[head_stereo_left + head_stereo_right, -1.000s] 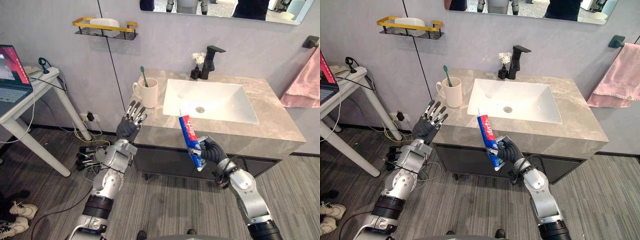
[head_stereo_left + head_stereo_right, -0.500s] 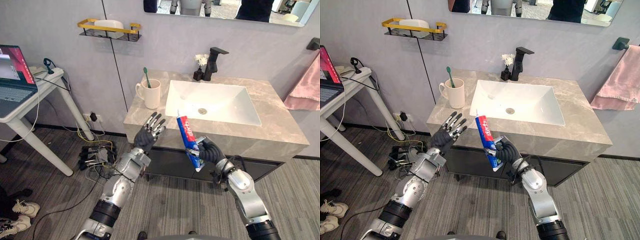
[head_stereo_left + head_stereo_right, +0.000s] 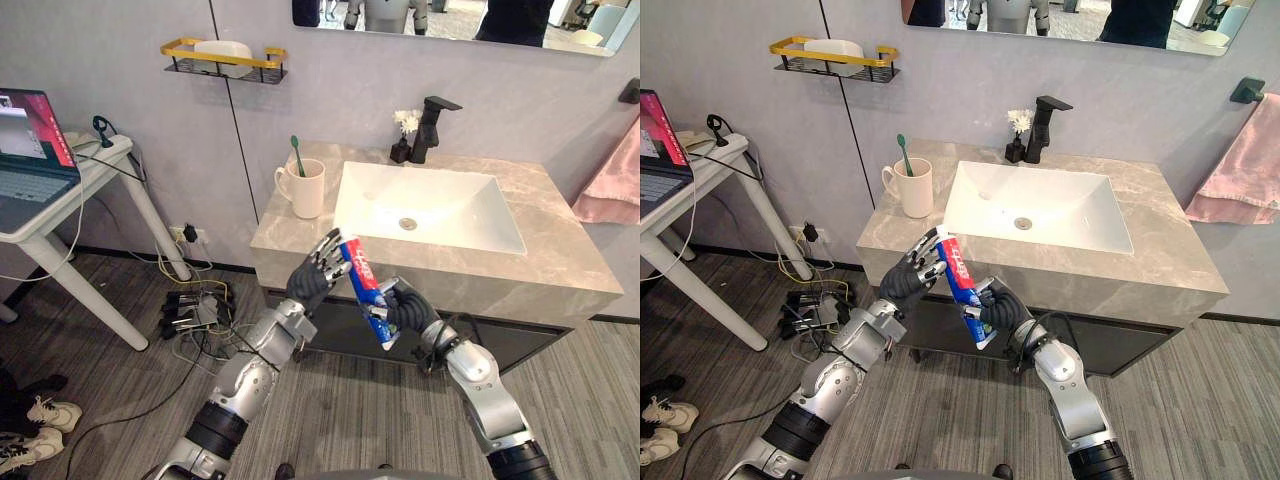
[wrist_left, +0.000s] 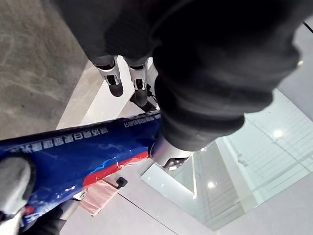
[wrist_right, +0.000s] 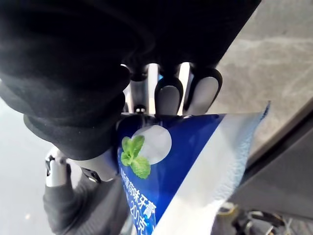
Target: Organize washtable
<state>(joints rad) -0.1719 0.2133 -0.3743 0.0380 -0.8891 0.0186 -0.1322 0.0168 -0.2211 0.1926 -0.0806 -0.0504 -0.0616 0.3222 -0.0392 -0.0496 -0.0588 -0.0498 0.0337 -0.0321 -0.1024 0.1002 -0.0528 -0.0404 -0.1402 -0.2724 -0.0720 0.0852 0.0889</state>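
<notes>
A blue and red toothpaste tube (image 3: 360, 288) hangs tilted in the air just before the front edge of the grey stone washtable (image 3: 288, 232). My right hand (image 3: 407, 309) is shut on the tube's lower end, and the same grip shows close up on the tube (image 5: 171, 166) in the right wrist view. My left hand (image 3: 316, 277) is open, its straight fingers (image 4: 113, 78) lying against the tube's upper part (image 4: 83, 152). A white mug (image 3: 306, 187) with a green toothbrush stands on the counter's left end.
A white sink basin (image 3: 470, 205) with a black tap (image 3: 428, 118) and a small flower vase (image 3: 401, 138) takes up the counter's middle. A gold shelf (image 3: 222, 57) hangs on the wall. A table with a laptop (image 3: 28, 160) stands left, a pink towel (image 3: 610, 188) right.
My left hand has swung right from the counter's left corner and now touches the tube's upper part. The tube has tipped further left in the right hand. The camera shifted slightly.
</notes>
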